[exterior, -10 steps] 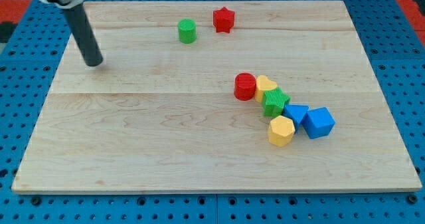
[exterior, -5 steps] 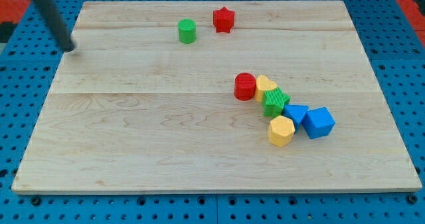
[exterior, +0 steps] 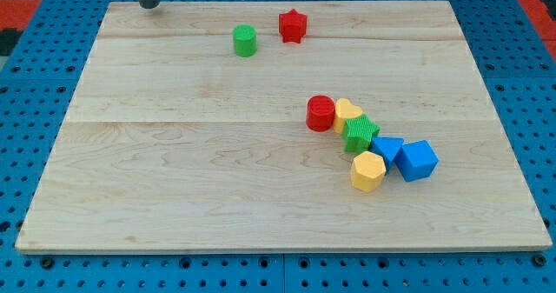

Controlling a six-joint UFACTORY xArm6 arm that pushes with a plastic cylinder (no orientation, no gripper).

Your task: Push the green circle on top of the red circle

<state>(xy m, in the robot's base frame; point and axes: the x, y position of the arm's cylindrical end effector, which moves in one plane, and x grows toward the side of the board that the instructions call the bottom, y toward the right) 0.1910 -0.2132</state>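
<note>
One pale wooden table [exterior: 217, 180] carries eight small blocks. My tip [exterior: 149, 4] rests at the view's top left edge, well apart from all of them; I have no fingers, so I hold nothing. Two blue blocks: cube [exterior: 418, 160], triangular piece [exterior: 387, 148]. Two yellow: hexagon [exterior: 367, 171], another [exterior: 348, 112]. Green star [exterior: 360, 134]. Red circle [exterior: 321, 113] touches that cluster. Red star [exterior: 293, 26] sits near the green circle [exterior: 245, 41], up top.

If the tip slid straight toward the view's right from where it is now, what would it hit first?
Probably nothing. My tip sits at the board's top edge, above the row of the green circle and red star, though depth is uncertain.
</note>
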